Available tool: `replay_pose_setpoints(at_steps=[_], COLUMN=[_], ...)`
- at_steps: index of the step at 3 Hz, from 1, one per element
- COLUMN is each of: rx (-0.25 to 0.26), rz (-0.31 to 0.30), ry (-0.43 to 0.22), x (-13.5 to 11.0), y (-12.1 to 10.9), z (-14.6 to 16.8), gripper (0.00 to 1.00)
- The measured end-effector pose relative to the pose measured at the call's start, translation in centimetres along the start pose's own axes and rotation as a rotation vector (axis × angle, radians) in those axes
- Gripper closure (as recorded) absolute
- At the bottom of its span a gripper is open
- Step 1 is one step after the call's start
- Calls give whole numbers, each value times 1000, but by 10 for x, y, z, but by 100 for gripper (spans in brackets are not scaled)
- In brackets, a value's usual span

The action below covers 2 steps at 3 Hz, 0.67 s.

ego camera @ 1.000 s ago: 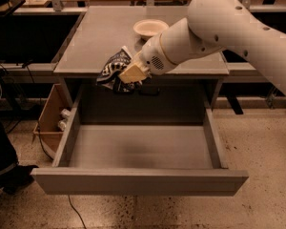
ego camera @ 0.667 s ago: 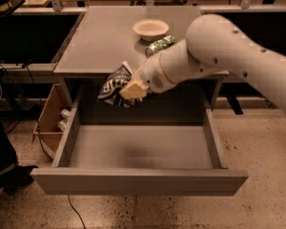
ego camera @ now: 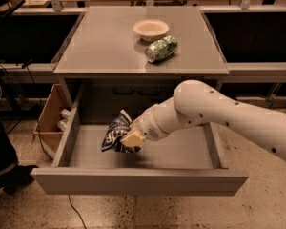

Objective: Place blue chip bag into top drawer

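Observation:
The top drawer [ego camera: 138, 180] is pulled wide open below the grey cabinet top. The blue chip bag [ego camera: 115, 134], crinkled dark blue foil with white pattern, hangs inside the drawer over its left half, close to the drawer floor. My gripper [ego camera: 129, 138] is shut on the bag's right side, with a tan fingertip showing. The white arm reaches in from the right, over the drawer's right wall.
A cream bowl [ego camera: 150, 29] and a green soda can [ego camera: 161, 48] lying on its side sit on the cabinet top [ego camera: 100, 46]. A cardboard box [ego camera: 51, 116] with small items stands on the floor to the drawer's left.
My gripper has come down with the bag from the cabinet's front edge into the open drawer. The arm no longer hides the bowl and can.

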State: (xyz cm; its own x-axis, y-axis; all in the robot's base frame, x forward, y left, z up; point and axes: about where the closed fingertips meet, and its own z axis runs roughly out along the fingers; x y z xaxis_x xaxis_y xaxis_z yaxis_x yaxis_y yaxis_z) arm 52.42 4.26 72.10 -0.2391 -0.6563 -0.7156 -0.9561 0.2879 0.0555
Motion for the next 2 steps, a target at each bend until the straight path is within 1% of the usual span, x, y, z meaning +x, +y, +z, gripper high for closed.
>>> replay_pose_setpoints(at_steps=[1,2], rx=[-3,10], rz=[-20,-50], ry=[-1,-12], x=[18,20], y=[-5,-21], z=[27,46], gripper=[100,100])
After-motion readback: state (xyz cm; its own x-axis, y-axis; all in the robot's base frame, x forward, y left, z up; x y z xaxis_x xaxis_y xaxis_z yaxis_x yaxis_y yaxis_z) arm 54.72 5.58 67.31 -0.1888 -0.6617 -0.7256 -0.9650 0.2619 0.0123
